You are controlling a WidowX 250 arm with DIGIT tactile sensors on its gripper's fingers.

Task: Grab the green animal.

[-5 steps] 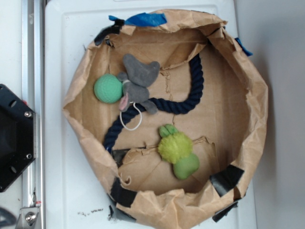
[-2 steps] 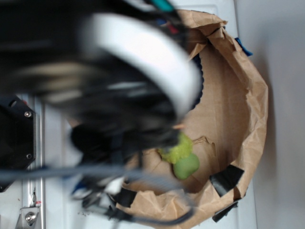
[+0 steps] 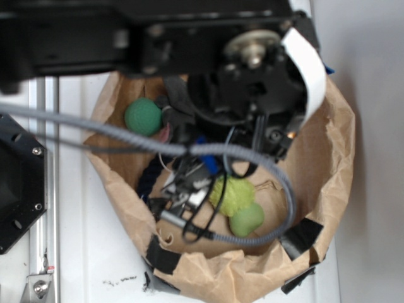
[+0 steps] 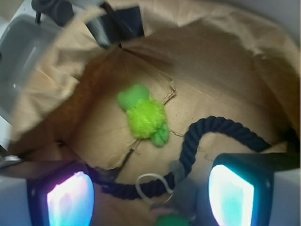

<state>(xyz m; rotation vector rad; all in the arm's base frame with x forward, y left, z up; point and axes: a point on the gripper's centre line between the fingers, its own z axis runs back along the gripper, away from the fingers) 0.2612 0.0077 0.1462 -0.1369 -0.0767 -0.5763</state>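
Brown paper basin (image 4: 225, 56): green animal (image 4: 143, 115) mid-floor beside navy rope (image 4: 211, 132); gripper (image 4: 150, 195) spread wide above, pinching nothing.

The green animal (image 4: 143, 117) lies on the brown paper (image 4: 221, 94), near the dark rope (image 4: 211, 129), with the tool's (image 4: 150, 195) two fingers (image 4: 70, 200) wide apart.

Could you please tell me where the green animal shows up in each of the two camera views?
Exterior: the green animal lies right of centre in the lower half, partly behind the arm's cables.
Wrist: it sits just left of centre, above the open gripper.
Shared landmark: the dark blue rope, running beside it on the brown paper.
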